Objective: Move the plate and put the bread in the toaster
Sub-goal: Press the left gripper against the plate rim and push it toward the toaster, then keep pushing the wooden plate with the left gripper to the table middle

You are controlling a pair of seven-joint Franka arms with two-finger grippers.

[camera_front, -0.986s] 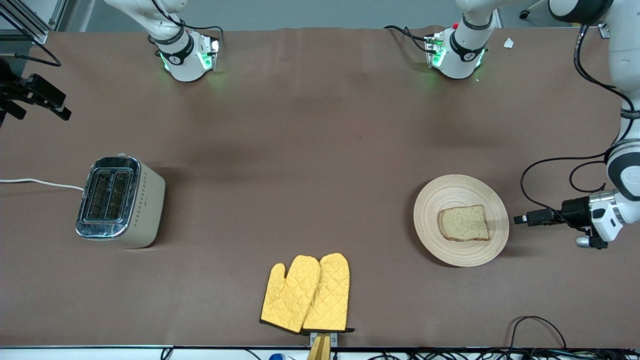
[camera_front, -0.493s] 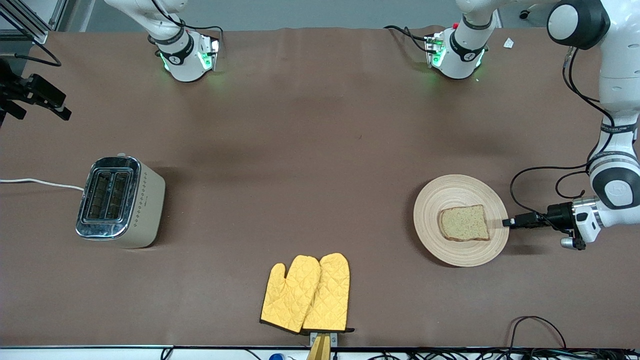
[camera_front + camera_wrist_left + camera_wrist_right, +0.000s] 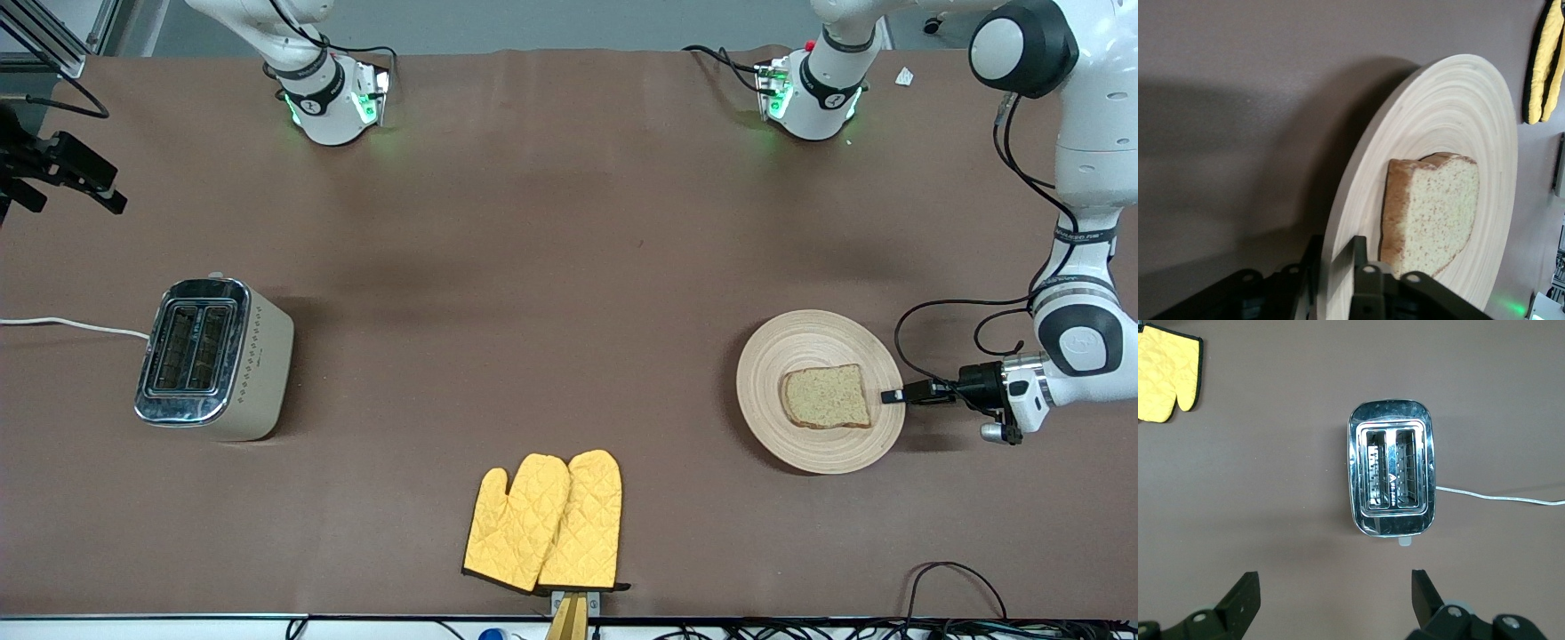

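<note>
1. Plate (image 3: 818, 391), round, pale wooden and ringed with concentric grooves, lies flat on the brown table (image 3: 551, 267) toward the left arm's end in the front view; a squarish slice of speckled tan bread (image 3: 826, 396) with a darker crust lies on it, off-centre toward the left gripper
2. Same view: the left gripper (image 3: 892, 396) is low at the plate's rim on the side toward the left arm's end, its dark tips reaching over the edge just beside the bread
3. Same view: a cream-beige two-slot toaster (image 3: 213, 360) with a chrome top stands upright toward the right arm's end, well apart from the plate, a white cord (image 3: 71, 325) trailing from it; a pair of yellow quilted oven mitts (image 3: 547, 522) lies nearer the front camera, between toaster and plate
4. Left wrist view: the black fingers (image 3: 1365, 280) straddle the plate's (image 3: 1451, 120) rim, one above and one beneath, set narrow; I cannot tell whether they press the wood. The bread (image 3: 1431, 213) lies just past the upper finger, and the mitts (image 3: 1543, 63) show at one edge
5. Right wrist view: the right gripper (image 3: 1331, 597) hangs high over the toaster (image 3: 1393, 477), jaws spread wide and holding nothing, the arm waiting; both slots show empty, the cord (image 3: 1498, 497) runs off from it, and a mitt (image 3: 1165, 377) lies at a corner
</note>
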